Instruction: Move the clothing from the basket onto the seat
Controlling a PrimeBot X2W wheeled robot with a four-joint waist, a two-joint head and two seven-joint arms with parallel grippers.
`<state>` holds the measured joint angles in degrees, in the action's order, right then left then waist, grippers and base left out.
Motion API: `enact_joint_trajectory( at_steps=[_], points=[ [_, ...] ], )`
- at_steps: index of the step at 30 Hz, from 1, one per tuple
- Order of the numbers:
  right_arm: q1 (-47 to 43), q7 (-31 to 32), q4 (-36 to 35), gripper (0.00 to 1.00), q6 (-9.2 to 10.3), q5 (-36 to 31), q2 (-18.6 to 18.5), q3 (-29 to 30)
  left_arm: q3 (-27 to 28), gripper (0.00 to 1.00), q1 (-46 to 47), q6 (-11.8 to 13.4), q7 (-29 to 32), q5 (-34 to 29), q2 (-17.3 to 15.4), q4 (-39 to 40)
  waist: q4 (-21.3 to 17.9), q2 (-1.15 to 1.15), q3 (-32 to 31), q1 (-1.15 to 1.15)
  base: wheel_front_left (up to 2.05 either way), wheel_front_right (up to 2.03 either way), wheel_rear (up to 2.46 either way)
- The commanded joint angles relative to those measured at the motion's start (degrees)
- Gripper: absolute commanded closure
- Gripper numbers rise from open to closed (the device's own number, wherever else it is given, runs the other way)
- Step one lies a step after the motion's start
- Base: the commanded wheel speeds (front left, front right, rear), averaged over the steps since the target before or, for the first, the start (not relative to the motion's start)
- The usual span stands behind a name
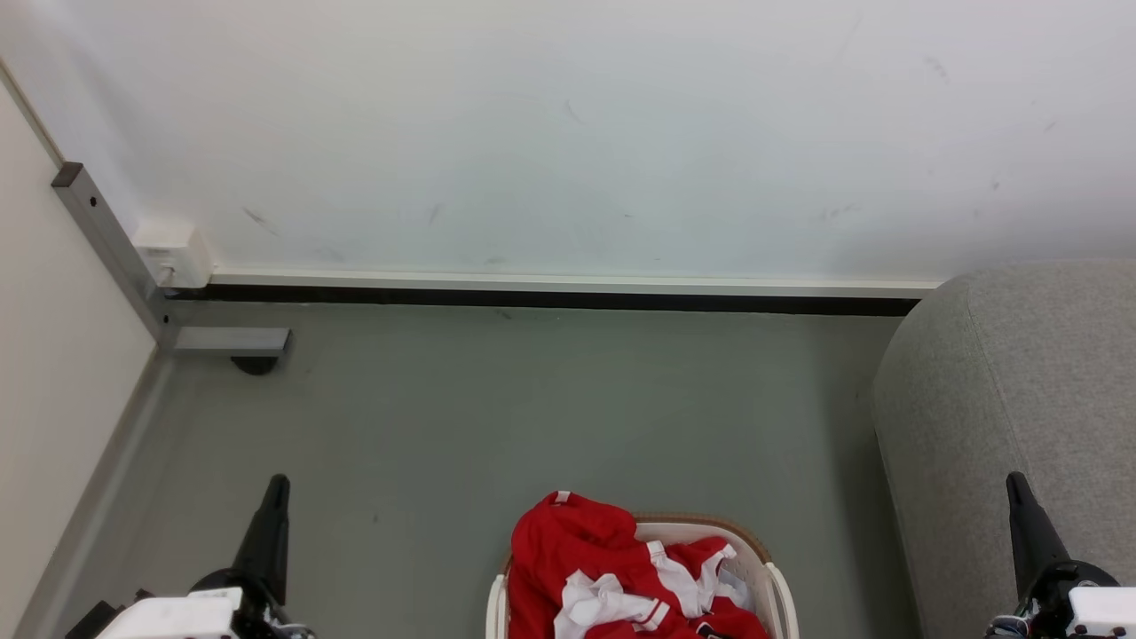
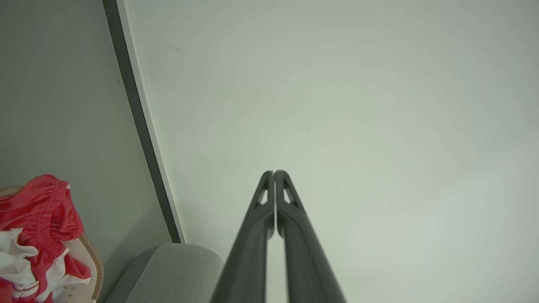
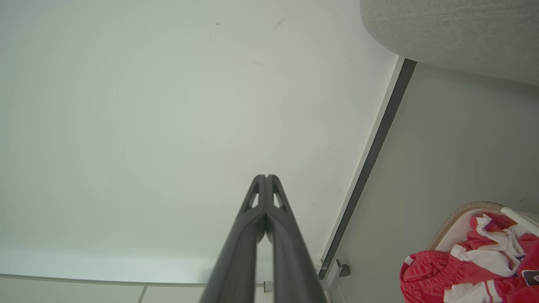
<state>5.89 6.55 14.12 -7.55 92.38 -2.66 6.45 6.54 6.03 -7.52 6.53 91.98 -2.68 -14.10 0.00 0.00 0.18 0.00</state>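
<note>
The left gripper [image 1: 277, 488] and the right gripper [image 1: 1016, 486] sit low and apart, each with its fingers pressed together and holding nothing. Both point ahead, which looks like a resting pose with no reach begun. Roughly midway between them, the red clothing [image 1: 577, 550] lies heaped in the basket [image 1: 779, 590], one fold draped over the rim toward the left gripper. The grey seat [image 1: 1003, 373] rises beside and beyond the right gripper, probably so the carry is short. Farther ahead lie bare floor [image 1: 532, 399] and a white wall [image 1: 568, 133].
</note>
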Motion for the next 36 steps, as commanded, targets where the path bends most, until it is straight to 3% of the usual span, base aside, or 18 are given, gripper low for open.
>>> enact_joint_trajectory(
  at_steps=[1,36],
  points=[
    [0.71,0.12,-0.31,1.00,0.13,0.08,-0.45,0.20,0.07,1.00,0.48,-0.04,0.17,0.82,-0.41,0.20,0.00,0.00,0.00,0.00,0.00,0.00,0.00],
    [0.71,0.12,-0.31,1.00,0.13,0.07,-0.45,0.20,0.07,1.00,0.49,-0.04,0.17,0.82,-0.42,0.20,0.00,0.00,0.00,0.00,0.00,0.00,0.00]
  ],
)
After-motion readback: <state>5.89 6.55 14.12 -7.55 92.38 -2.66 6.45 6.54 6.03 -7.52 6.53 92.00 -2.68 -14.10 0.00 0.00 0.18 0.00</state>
